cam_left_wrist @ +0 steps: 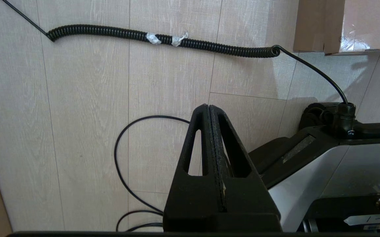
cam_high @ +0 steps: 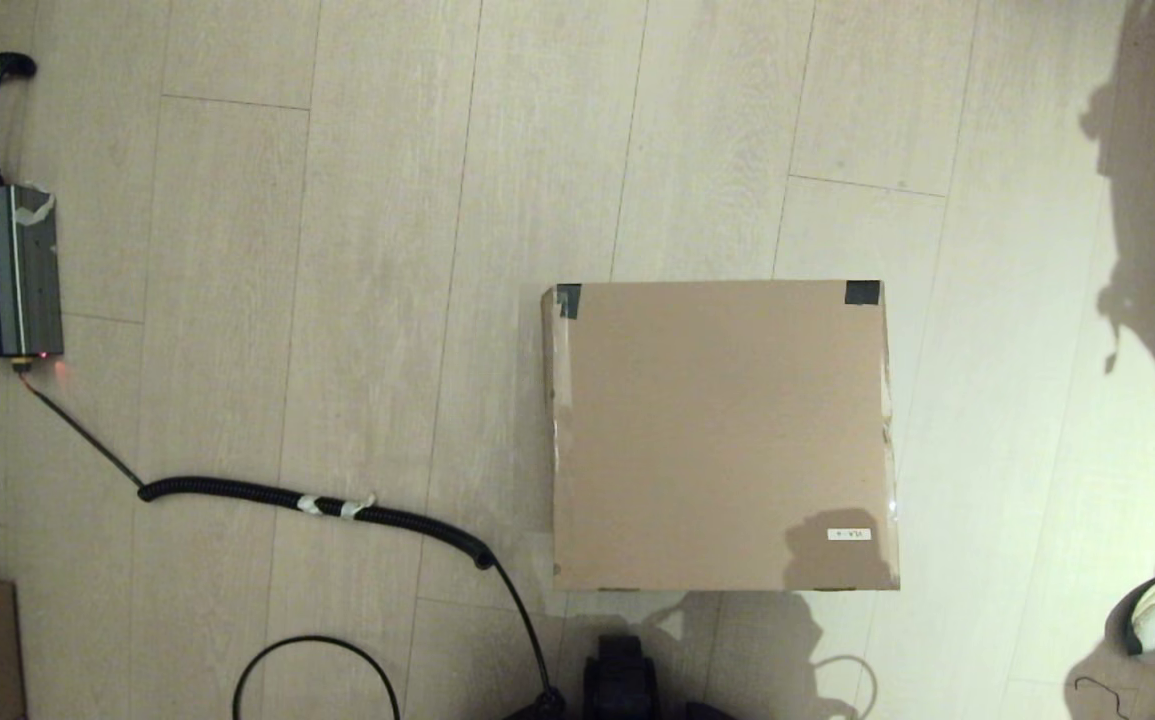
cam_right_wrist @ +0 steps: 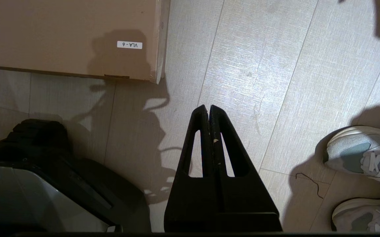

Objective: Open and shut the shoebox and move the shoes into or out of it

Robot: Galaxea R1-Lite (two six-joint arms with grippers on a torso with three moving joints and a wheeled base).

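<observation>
Start step, nothing grasped: shoebox (cam_high: 722, 435) lid down on floor ahead of both parked arms, left end effector (cam_left_wrist: 209, 107) & right end effector (cam_right_wrist: 208, 107) closed empty, shoes (cam_right_wrist: 362, 158) beside right one; next likely lift lid's near edge.

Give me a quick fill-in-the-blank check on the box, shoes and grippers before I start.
1. The shoebox lid is ____.
2. The shoes lie on the ____, outside the box.
3. The left gripper and right gripper both have their fingers ____.
4. The white label on the lid reads ____.

Missing words: closed; floor; shut; VLA-6
</observation>
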